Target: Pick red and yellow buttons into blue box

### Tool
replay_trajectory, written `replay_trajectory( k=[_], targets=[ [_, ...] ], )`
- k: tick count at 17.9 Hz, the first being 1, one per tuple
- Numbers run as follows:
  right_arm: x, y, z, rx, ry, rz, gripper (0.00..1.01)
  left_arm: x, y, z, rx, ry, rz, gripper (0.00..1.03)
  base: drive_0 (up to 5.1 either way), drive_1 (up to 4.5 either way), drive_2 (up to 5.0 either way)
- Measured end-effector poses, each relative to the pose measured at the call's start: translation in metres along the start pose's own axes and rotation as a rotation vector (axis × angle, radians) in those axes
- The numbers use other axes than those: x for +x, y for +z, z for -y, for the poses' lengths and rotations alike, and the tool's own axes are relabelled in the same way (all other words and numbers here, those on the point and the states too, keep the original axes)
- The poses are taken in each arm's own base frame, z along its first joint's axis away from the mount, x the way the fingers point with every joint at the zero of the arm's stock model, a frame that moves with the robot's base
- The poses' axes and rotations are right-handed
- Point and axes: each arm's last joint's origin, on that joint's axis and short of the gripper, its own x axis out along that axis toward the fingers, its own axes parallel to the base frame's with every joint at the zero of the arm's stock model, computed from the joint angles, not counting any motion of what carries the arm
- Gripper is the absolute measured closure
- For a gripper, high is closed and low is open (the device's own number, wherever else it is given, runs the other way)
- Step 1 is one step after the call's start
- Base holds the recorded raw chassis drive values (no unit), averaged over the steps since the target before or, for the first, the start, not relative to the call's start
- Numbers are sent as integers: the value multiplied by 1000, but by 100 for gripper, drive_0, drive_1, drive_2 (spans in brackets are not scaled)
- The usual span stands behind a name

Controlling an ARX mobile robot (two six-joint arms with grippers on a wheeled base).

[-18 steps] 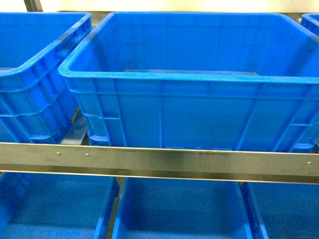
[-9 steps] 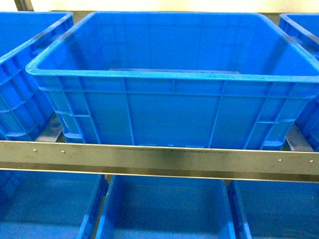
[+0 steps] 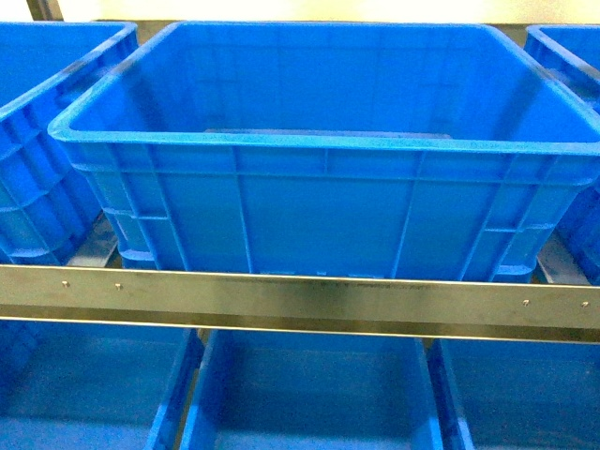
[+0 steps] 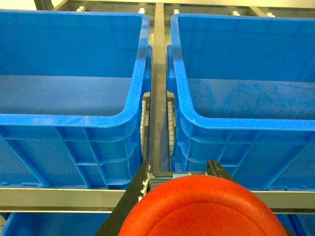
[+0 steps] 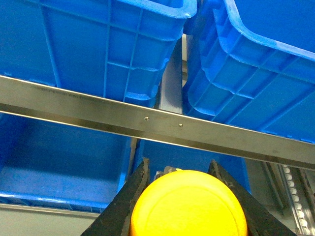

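Closest to the left wrist camera, the left gripper (image 4: 179, 179) has its dark jaws clamped on the smooth domed red button (image 4: 202, 206); likewise the right gripper (image 5: 184, 177) pinches the glossy round yellow button (image 5: 189, 209). Beyond a brushed metal rail (image 3: 300, 300) stands the deep blue box (image 3: 319, 220), ribbed plastic walls under a thick rim.

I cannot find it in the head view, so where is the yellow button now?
The yellow button is at the bottom of the right wrist view, clamped in the right gripper, below the metal rail.
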Motion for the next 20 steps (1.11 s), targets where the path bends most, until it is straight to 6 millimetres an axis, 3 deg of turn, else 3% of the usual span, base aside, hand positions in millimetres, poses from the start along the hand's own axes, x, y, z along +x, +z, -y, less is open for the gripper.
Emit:
replay_trajectory(
  k=[13,20],
  targets=[
    [0,0,0,0,0,0,69,0,0,0,0,0,0,76,0,12,-11],
    [0,0,0,0,0,-1,69,0,0,0,0,0,1,76,-1,431,-433]
  ],
)
